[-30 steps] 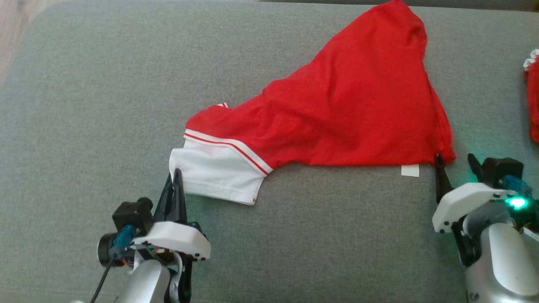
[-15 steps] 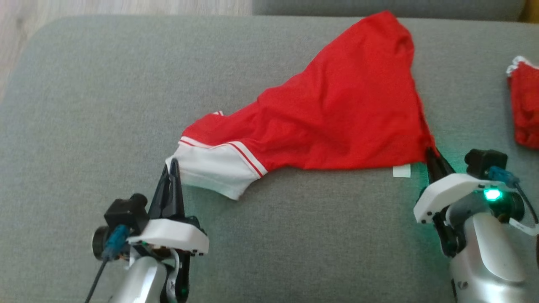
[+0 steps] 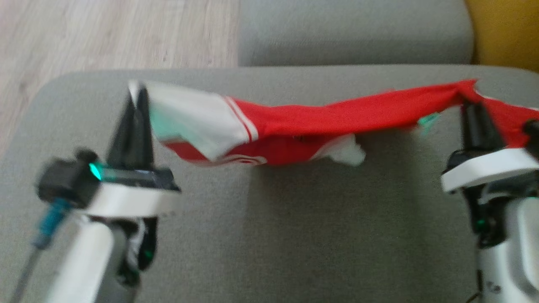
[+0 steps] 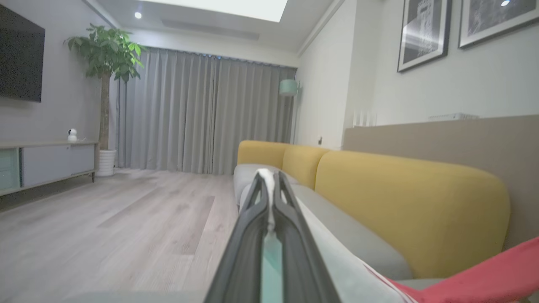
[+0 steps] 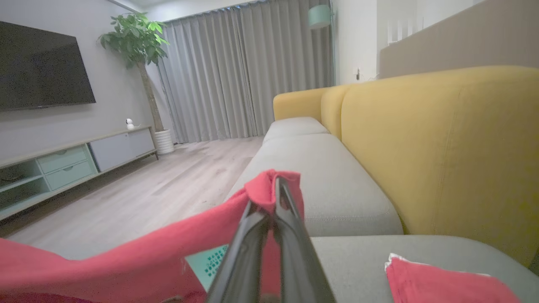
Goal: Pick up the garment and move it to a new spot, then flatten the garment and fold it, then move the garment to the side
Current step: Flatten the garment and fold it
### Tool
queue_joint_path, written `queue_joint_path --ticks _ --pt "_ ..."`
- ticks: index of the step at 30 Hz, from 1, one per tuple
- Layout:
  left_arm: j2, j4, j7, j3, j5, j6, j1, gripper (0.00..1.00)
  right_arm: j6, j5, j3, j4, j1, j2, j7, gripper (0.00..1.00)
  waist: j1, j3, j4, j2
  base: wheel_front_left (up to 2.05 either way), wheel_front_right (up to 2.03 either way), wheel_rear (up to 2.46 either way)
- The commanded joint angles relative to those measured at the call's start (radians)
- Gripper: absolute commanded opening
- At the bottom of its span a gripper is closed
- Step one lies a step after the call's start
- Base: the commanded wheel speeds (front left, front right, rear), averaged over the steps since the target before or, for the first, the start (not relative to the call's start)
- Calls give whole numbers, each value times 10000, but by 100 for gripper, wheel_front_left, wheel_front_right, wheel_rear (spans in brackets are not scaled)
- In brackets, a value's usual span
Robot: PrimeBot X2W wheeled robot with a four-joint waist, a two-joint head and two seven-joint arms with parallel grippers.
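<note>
above the nubby grey cushion (image 3: 294, 231), a long, taut red-and-white garment (image 3: 337, 118)

Seat: I see a grey sofa cushion (image 3: 294, 235), fabric-covered, with a rounded left corner.
Next seat: a second grey cushion (image 3: 353, 33) lies beyond it.
On the seat: a red cloth with a white edge (image 5: 442, 282), near the yellow backrest (image 5: 442, 147).
Floor: pale wood (image 3: 105, 33).

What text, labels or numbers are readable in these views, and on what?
Care tag on the red garment: rows of small print, too blurred to read.
Framed pictures: no legible words.
Nothing else carries readable text.
</note>
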Motion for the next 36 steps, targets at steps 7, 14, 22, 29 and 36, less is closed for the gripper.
queue_joint_path --ticks 7,14,22,29,36 --pt "1198 -2847 1614 860 346 -96 -2635 0 -7 -106 -288 -4312 -320 -209 1099 0 1 -479 -396 0 0 0 0" --pt "1734 -2969 2666 1075 345 -385 -4463 0 -7 -346 -544 -5739 -574 -435 2216 0 1 -198 -602 0 0 0 0" --pt "1832 -1211 2987 780 306 -945 -6199 0 -7 -120 -92 -4850 -1659 -553 2712 0 1 1272 -804 0 0 0 0" --pt "1814 1077 2633 543 793 -1409 -8531 0 -7 -418 352 -2247 -4643 -834 2322 0 1 2483 -983 0 0 0 0" --pt "1185 4161 1030 373 1484 -1425 -11515 0 -7 -1718 59 1812 -8804 -666 952 0 1 3518 -841 0 0 0 0"
